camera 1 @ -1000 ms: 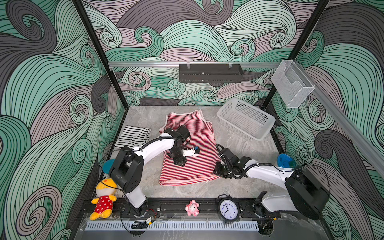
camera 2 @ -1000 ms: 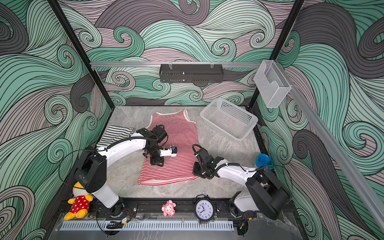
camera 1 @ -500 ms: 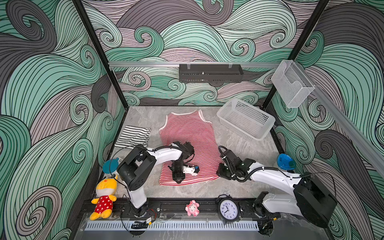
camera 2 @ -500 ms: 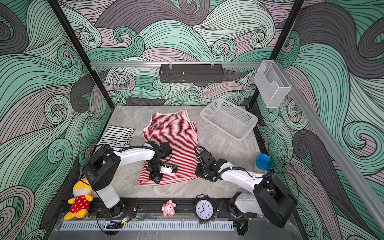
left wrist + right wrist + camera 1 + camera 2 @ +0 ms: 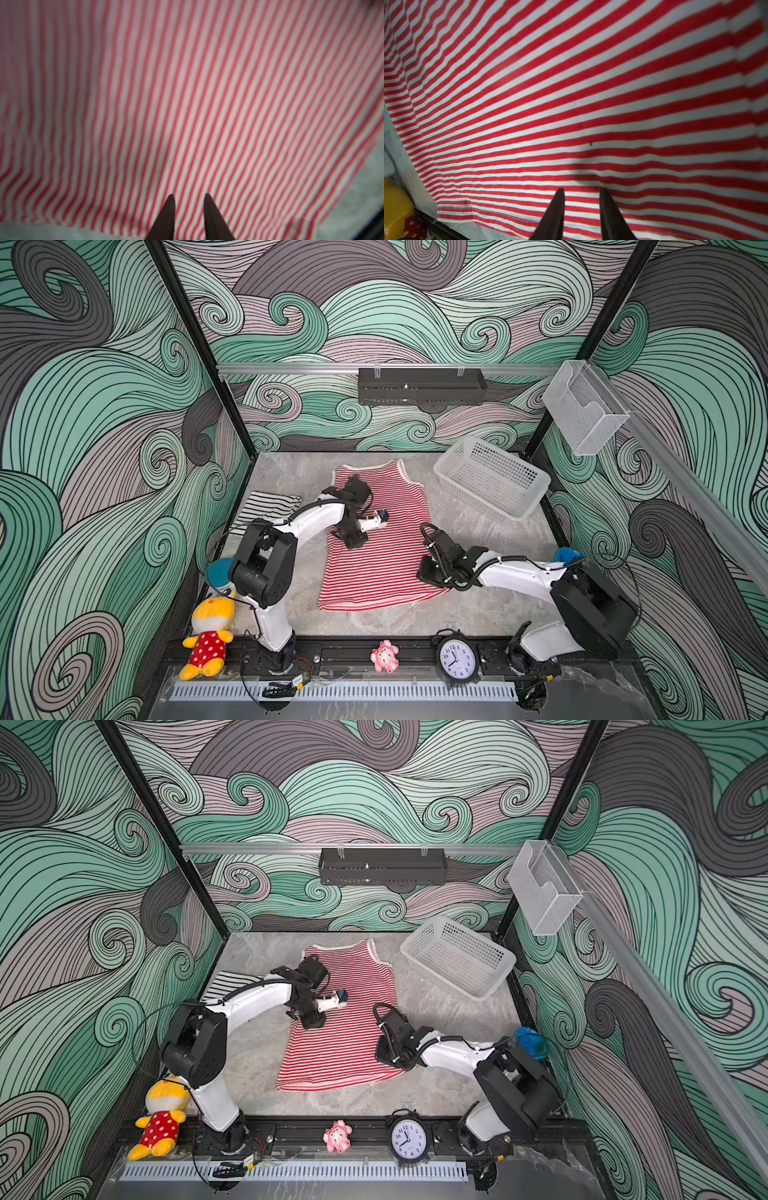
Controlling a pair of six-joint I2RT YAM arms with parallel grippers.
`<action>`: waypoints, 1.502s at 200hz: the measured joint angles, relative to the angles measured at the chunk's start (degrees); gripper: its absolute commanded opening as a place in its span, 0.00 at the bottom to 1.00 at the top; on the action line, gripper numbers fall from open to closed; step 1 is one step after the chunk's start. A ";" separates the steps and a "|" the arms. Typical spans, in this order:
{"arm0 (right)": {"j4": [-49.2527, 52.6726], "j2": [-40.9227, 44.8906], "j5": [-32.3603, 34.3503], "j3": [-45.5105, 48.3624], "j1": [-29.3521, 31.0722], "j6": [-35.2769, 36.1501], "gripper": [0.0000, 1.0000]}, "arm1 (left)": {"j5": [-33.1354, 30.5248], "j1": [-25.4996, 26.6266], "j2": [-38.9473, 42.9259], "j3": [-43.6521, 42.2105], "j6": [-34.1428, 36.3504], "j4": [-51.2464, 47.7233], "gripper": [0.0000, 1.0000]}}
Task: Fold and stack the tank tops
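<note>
We saw the red-and-white tank top [image 5: 376, 560] spread flat on the grey table [image 5: 478, 614] in the middle of both top views. Its pale-trimmed neckline pointed toward the upper edge and its hem toward the lower. The black-and-white tank top [image 5: 268, 508] lay as a smaller bundle to the left of it, apart from it and partly hidden behind the left arm.

In the left wrist view the left gripper [image 5: 188, 196] hung over the red stripes. Its two dark fingers [image 5: 166, 216] stood a narrow gap apart, with cloth showing between them, and they gripped nothing. In the top views it sat over the left part of that top, above the middle.

The right gripper [image 5: 581, 190] hovered near the top's lower right edge, likewise slightly parted and empty, and the hem ran across the lower part of its wrist view. A white basket [image 5: 490, 506] sat tilted at the upper right, clear of both garments.
</note>
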State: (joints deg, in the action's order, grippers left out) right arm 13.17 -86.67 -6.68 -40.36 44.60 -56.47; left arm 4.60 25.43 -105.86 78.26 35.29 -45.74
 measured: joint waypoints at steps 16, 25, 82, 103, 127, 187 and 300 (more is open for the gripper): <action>0.15 -1.70 0.07 -1.57 0.44 0.24 0.31 | -2.01 -2.95 -5.75 5.81 -1.55 3.21 0.28; 0.42 -2.58 0.22 -2.25 0.59 0.35 0.31 | -3.13 -4.00 -9.01 8.79 -2.36 3.98 0.28; 1.99 -3.89 0.96 -3.74 0.83 0.76 0.33 | -8.83 -6.23 -23.96 24.37 -4.52 2.78 0.27; 2.36 -3.91 1.73 -3.85 0.85 1.03 0.35 | -10.47 -6.25 -25.51 26.73 -4.31 2.19 0.26; 2.62 -3.61 1.73 -3.58 -0.42 1.51 0.35 | -11.06 -6.19 -24.65 25.14 -3.56 1.92 0.26; 4.59 -1.60 0.68 -2.08 -12.48 6.05 0.37 | -13.18 -2.95 -13.20 7.26 -1.53 1.60 0.26; 21.64 -17.51 2.60 -27.96 -27.39 22.34 0.39 | -15.34 8.17 0.76 -10.27 -2.62 -5.25 0.27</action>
State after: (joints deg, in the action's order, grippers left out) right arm 34.81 -104.18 -4.08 -68.31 17.21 -34.13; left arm -10.74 33.61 -105.10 67.99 32.67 -50.98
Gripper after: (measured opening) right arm 0.389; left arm 0.271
